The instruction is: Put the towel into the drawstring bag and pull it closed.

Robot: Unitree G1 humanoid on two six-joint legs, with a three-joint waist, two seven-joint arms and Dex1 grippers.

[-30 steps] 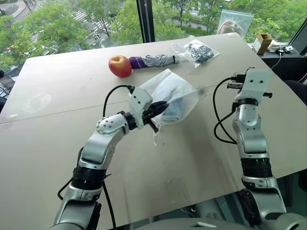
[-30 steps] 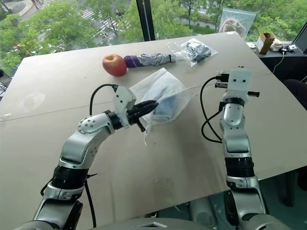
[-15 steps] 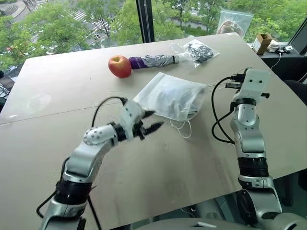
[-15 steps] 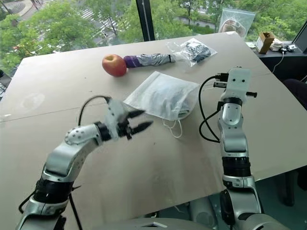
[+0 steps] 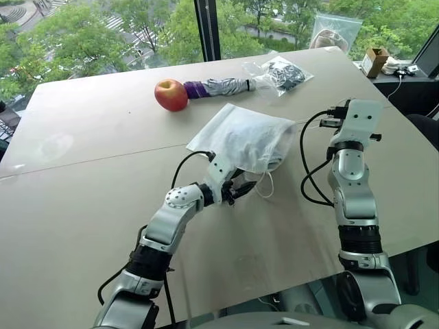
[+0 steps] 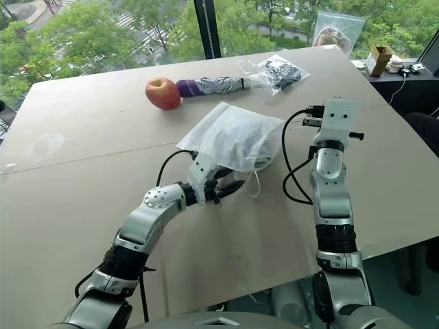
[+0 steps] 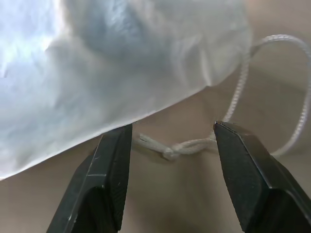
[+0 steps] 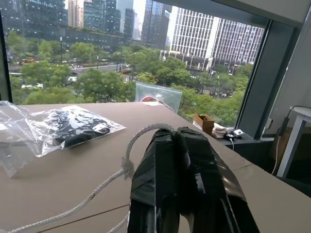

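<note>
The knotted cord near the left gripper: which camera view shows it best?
The left wrist view: the knotted cord lies on the table between the open black fingers, just below the drawstring bag edge. The head views show thin loops beside the left gripper. The right wrist view shows another cord pinched.

The towel (image 5: 255, 144) is a dim blue shape veiled by the drawstring bag (image 5: 236, 133); its edges cannot be made out.
</note>
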